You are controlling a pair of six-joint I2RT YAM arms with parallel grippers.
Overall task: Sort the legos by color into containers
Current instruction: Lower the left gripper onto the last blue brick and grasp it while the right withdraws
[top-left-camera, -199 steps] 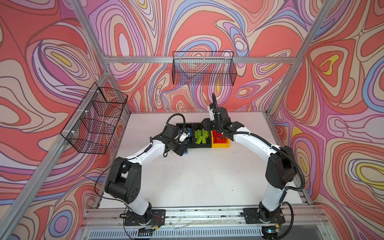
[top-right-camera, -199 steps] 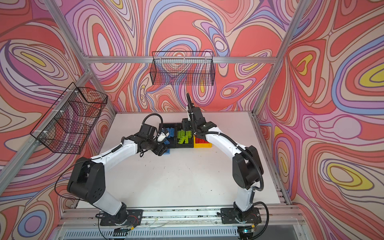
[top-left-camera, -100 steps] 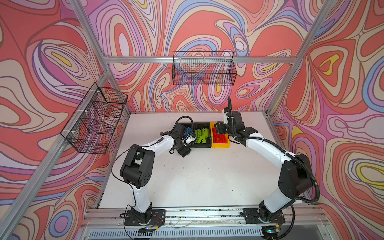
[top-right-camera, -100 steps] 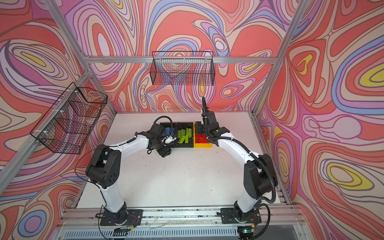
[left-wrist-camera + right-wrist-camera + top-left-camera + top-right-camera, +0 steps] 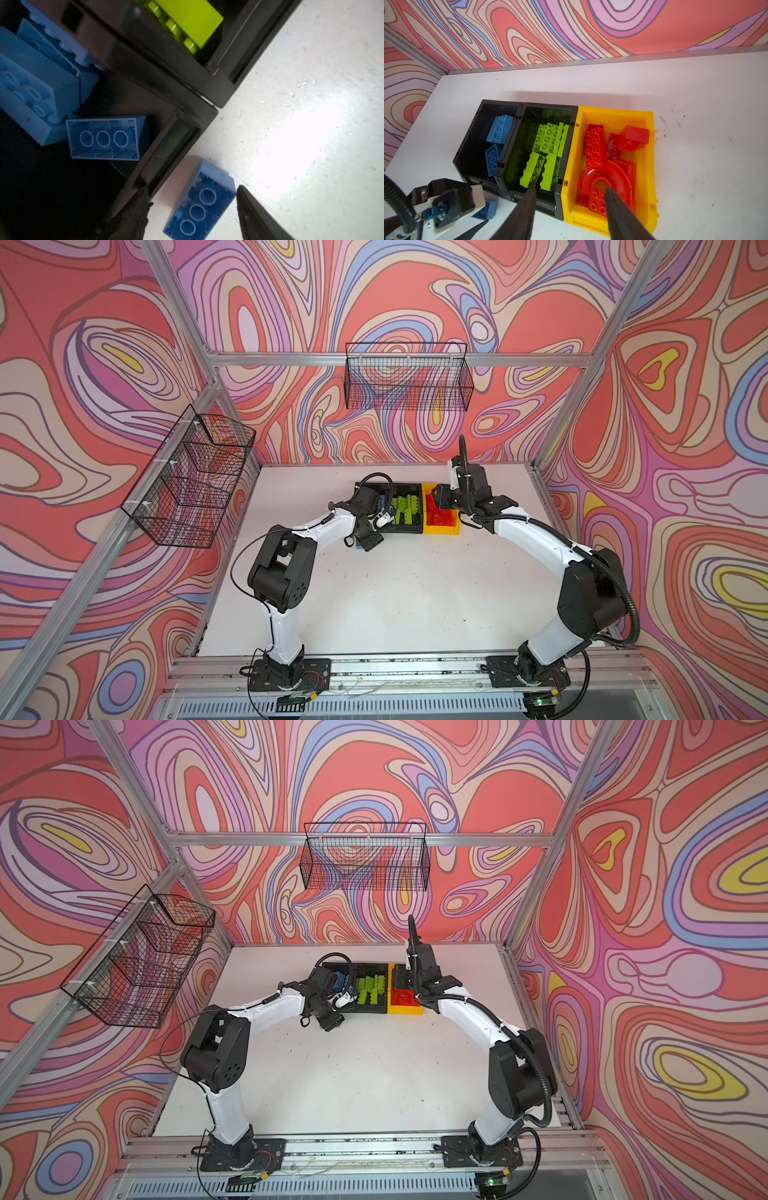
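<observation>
Bins: yellow bin (image 5: 648, 166) holds red legos (image 5: 593, 145), middle black bin (image 5: 550, 105) green legos (image 5: 548, 137), left black bin (image 5: 467, 133) blue legos (image 5: 499, 128).
Remaining: one blue brick (image 5: 199, 205) on the worktop (image 5: 291, 124), just beside that bin.
My left fingers (image 5: 249, 207): spread astride it, not gripping.
My right fingers (image 5: 527, 207): parted, empty.

In both top views the light is even and bright and the picture sharp, with only faint shadows on the tabletop (image 5: 395, 593). The left wrist view is dim and soft. The black bin (image 5: 52, 197) beside the left gripper (image 5: 193, 195) is nearly lost in darkness (its far wall catches a dull sheen), while ahead of that gripper a glare patch burns white. The right wrist view is bright. The right gripper (image 5: 570, 189) is out of focus, the arch (image 5: 591, 172) below it gleams, and the middle bin (image 5: 517, 158) mirrors green.
</observation>
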